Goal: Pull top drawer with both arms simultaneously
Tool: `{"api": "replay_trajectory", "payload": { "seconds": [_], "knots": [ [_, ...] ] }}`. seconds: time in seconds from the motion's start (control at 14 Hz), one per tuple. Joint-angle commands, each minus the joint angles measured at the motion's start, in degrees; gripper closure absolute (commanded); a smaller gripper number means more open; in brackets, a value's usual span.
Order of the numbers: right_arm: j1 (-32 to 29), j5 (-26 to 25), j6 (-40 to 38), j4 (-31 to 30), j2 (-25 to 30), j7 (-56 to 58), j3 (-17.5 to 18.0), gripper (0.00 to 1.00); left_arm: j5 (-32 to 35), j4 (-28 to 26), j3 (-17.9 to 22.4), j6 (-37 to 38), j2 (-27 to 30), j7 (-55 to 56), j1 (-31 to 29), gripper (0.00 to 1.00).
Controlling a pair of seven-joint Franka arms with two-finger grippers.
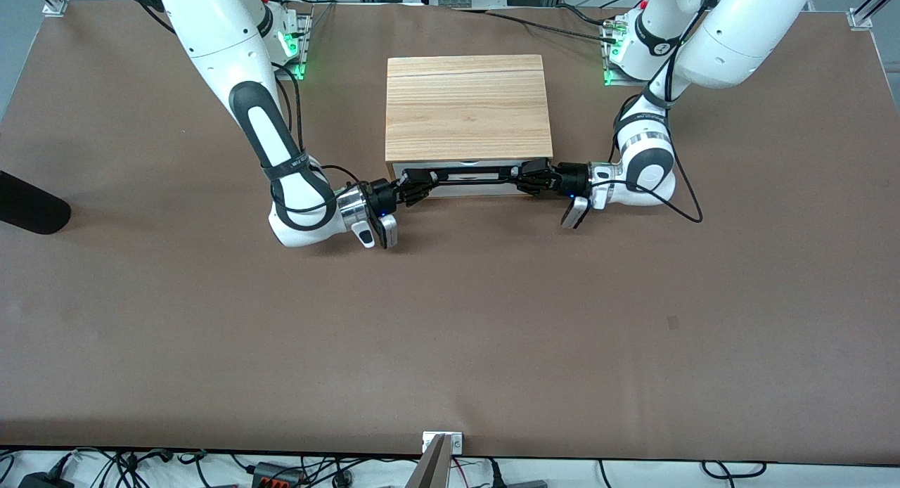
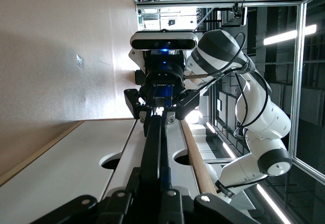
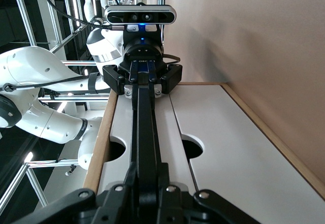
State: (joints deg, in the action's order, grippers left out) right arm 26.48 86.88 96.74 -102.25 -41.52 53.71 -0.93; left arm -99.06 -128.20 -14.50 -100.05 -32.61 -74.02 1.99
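Brown tabletop [image 1: 450,333], bare around a light-wood cabinet [image 1: 467,108]. The drawer [image 1: 464,177], white-fronted, sits at the cabinet's camera-facing side, barely out; inside not visible. Left hand [image 1: 529,176] clamped on one end of the black handle [image 1: 467,176], right hand [image 1: 416,186] clamped on the other end, fingertips facing along the bar. A dark object [image 1: 31,205] lies on the right arm's side of the table.
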Motion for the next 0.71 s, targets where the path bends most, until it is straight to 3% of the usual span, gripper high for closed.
{"api": "replay_trajectory", "payload": {
  "seconds": [0.0,0.21,0.64],
  "knots": [
    [0.1,1.2,-0.2,-0.5,0.3,0.3,0.2,0.91,-1.3,0.1,-0.6,-0.2,-0.3,-2.4,0.4,0.99],
    [0.2,3.1,-0.1,-0.1,-0.3,0.5,0.2,0.91,-1.3,0.2,-0.5,-0.3,-0.3,-2.4,0.6,0.99],
    [-0.3,3.1,0.4,4.8,-3.8,-0.1,0.0,0.91,-1.1,6.1,-0.1,-0.3,-3.8,-1.6,-0.1,0.99]
  ]
}}
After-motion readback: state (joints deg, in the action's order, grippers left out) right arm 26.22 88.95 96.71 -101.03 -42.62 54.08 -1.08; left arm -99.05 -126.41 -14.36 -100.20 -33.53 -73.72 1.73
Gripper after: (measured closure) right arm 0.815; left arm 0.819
